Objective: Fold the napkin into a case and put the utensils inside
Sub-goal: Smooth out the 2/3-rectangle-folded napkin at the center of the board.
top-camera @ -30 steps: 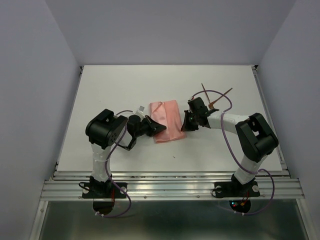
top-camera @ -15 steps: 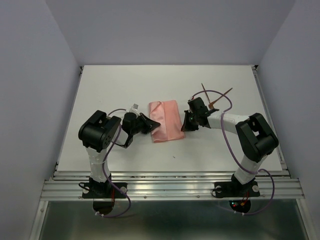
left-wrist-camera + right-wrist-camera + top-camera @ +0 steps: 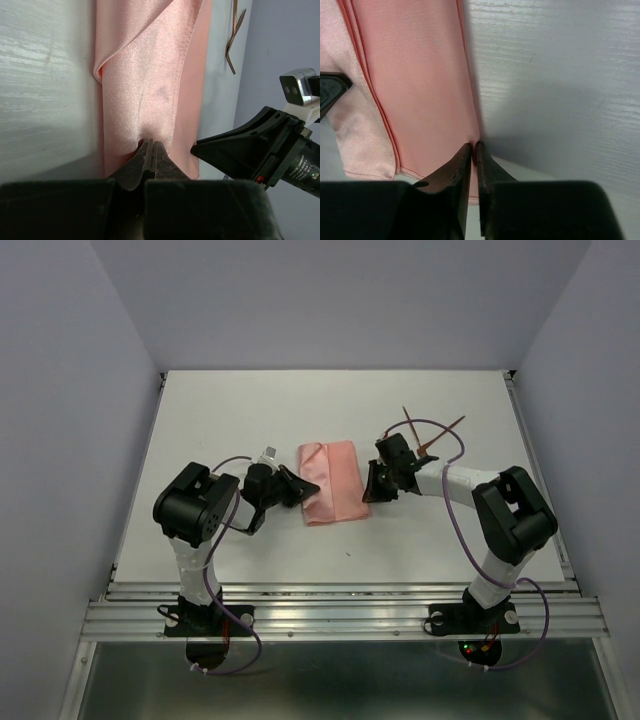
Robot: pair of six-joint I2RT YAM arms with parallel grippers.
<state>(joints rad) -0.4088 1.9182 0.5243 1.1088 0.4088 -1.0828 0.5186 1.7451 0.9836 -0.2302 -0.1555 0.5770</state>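
1. The napkin [image 3: 333, 482], folded to an oblong, lies mid-bench [image 3: 230, 420] between both arms.
2. The left claw [image 3: 150, 150], jaws together, presses its left edge, likely to flatten it.
3. The right claw [image 3: 474, 150], nearly closed, pinches the right edge.
4. The utensils [image 3: 425, 435] wait far right, untouched.

On the white counter [image 3: 220, 420] before me lie the folded pink napkin [image 3: 334, 480] and, apart, two thin utensils [image 3: 428, 432].

salmon-pink napkin [image 3: 332, 483] lay folded flat at table centre, a narrow oblong, layered edges showing, slightly creased. two thin reddish-brown utensils [image 3: 424, 432] rested crossed, well apart, toward the far right.
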